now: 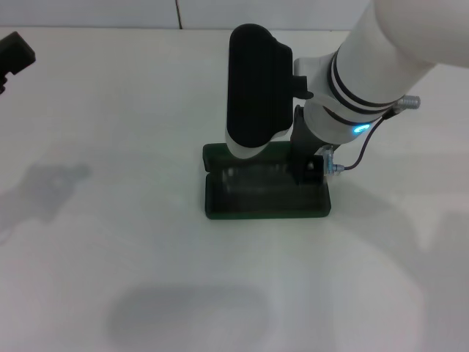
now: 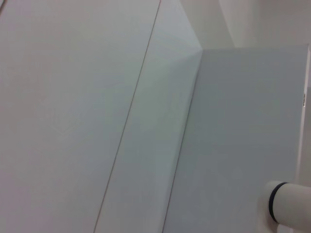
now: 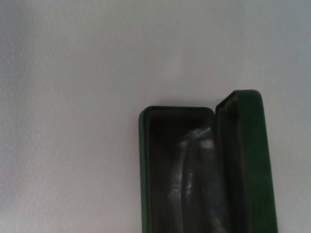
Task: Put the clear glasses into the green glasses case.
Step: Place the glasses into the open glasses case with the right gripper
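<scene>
The clear glasses (image 3: 194,170) are over the open tray of the green glasses case (image 1: 220,209). The case rests on the white bench (image 1: 110,242), lid raised along the far side. Directly above the case's right part hangs the right gripper (image 1: 308,170), largely hidden by its own wrist; whether its fingers are released or clenched cannot be told. The left gripper (image 1: 15,55) sits parked at the bench's far left edge, its state likewise indeterminable.
</scene>
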`<state>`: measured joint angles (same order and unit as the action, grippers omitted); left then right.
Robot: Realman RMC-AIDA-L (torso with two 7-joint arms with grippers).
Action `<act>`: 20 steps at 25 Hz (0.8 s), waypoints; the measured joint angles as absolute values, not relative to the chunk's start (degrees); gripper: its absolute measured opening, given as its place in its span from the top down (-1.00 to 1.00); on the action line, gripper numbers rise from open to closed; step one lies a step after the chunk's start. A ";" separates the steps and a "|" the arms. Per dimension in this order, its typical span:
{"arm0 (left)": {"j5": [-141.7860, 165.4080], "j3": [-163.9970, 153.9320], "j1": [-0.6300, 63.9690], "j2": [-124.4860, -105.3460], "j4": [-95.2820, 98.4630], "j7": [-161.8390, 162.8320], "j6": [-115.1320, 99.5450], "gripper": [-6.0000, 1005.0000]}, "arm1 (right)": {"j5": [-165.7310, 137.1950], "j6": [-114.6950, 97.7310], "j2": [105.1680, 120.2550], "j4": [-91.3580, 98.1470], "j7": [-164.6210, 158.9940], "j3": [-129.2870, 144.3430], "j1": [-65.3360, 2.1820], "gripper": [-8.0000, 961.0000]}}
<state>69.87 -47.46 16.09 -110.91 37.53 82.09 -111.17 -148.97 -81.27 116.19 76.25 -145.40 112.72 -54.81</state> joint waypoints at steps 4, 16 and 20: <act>69.94 -47.46 16.09 -110.92 37.53 82.09 -111.17 0.91 | -148.97 -81.27 116.19 76.08 -145.39 112.81 -54.99 0.84; 69.96 -47.45 15.81 -110.99 37.15 82.09 -111.17 0.91 | -148.64 -82.36 116.19 78.99 -145.36 113.24 -54.31 0.76; 69.96 -47.45 15.82 -110.87 36.74 82.09 -111.17 0.91 | -148.39 -83.51 116.19 82.31 -145.43 113.16 -51.83 0.76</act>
<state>69.96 -47.45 15.82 -110.87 36.74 82.09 -111.17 -148.39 -83.51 116.19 82.31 -145.43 113.16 -51.83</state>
